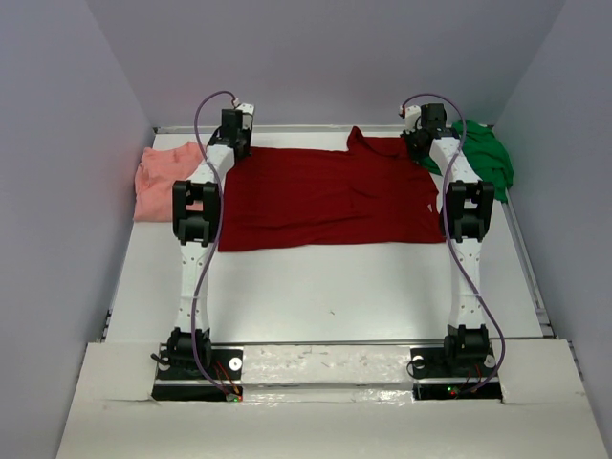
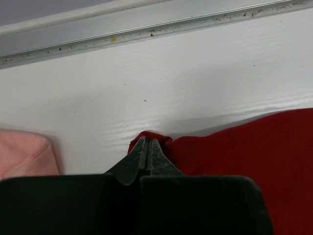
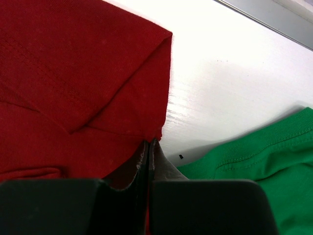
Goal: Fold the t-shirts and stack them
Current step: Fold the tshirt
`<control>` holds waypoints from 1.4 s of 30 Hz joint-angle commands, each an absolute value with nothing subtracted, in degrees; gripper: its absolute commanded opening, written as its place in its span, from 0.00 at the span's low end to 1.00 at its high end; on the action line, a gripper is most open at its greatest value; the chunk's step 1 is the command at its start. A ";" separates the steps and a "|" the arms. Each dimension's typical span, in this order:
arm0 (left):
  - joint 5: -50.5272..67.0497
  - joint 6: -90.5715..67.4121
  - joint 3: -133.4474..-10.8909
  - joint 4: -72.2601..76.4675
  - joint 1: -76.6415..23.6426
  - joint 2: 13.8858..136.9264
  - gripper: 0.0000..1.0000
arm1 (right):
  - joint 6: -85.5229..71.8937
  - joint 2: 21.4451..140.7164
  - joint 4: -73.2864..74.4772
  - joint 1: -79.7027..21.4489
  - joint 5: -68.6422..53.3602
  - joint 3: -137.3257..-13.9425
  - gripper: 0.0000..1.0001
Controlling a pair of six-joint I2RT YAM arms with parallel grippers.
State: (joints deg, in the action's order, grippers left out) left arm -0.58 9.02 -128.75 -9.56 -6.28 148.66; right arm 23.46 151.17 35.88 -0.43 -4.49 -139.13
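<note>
With left jaws and right jaws clamped on the far corners of the red shirt point(image 1: 330, 196), spread flat on the counter point(image 1: 335, 296), the first fold seems in hand, likely needing an even lift toward the near hem.

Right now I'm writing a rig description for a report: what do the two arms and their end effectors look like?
Both the left arm and right arm have white links with black joint housings, and a purple cable loops along each. The left end effector and right end effector each have two black fingers tapering to thin tips.
</note>
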 commanded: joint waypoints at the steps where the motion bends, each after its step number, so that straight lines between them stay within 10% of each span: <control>1: -1.93 10.28 -127.27 -8.97 -7.21 140.19 0.00 | 24.08 149.77 40.61 -0.09 -4.39 -139.66 0.00; 42: -10.55 14.85 -108.11 -9.14 -8.96 121.73 0.00 | 27.16 135.09 41.04 -0.09 -0.97 -130.26 0.00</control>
State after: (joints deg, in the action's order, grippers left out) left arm -9.17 13.72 -109.56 -9.45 -8.93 127.70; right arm 26.22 141.23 41.19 -0.43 -2.15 -130.50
